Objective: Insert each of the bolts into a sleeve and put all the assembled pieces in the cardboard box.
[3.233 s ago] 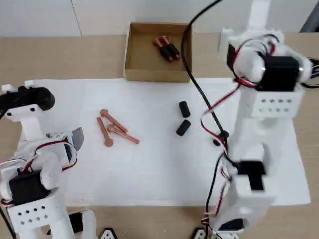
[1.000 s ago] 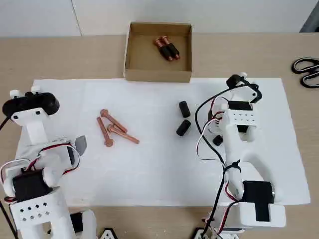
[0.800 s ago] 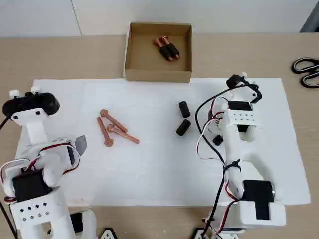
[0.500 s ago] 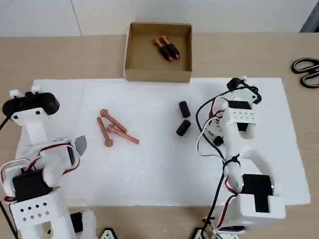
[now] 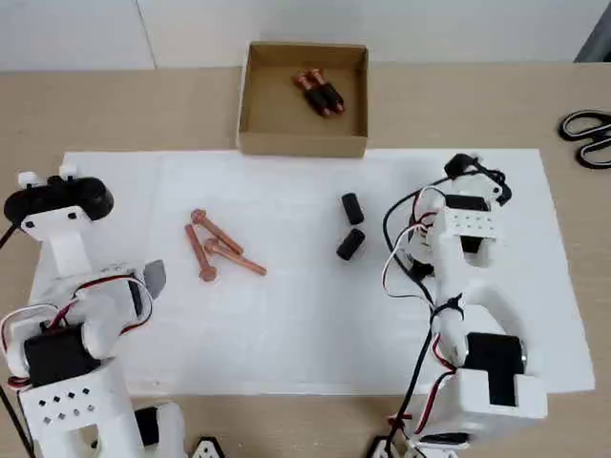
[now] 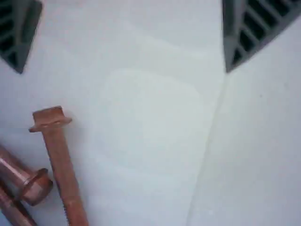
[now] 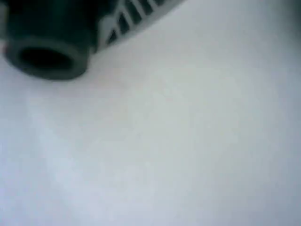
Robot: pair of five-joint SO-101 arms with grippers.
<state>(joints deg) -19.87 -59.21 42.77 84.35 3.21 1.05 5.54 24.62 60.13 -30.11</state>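
White paper [image 5: 305, 334] is spread over the wooden table [image 5: 115, 105], and both arm bases are planted at its near edge. Closest in, the left gripper [image 6: 136, 28] is held just above the sheet with its jaws spread wide and nothing between them. Three loose bolts [image 5: 218, 248] are seen a little beyond it, lying bunched together (two of them touching or crossed, it cannot be settled which). On the other side the right gripper [image 5: 420, 260] is lowered to the paper, and a black sleeve [image 7: 44, 52] is seen right beside one ribbed finger pad [image 7: 127, 19]. Whether that sleeve is clamped or only touched cannot be told. Two further sleeves [image 5: 350, 245] are left lying just beside that arm, near its looping wiring [image 5: 386, 272]. Farther back, the cardboard box [image 5: 250, 105] is set off the paper's far edge, with two assembled pieces [image 5: 320, 92] already laid inside. Several risks can be judged from here. The round sleeve could be nudged and rolled away if the jaws are closed off-centre. The free sleeves could be swept by the hanging wiring. A neighbouring bolt could be dragged along when one is lifted from so tight a cluster.
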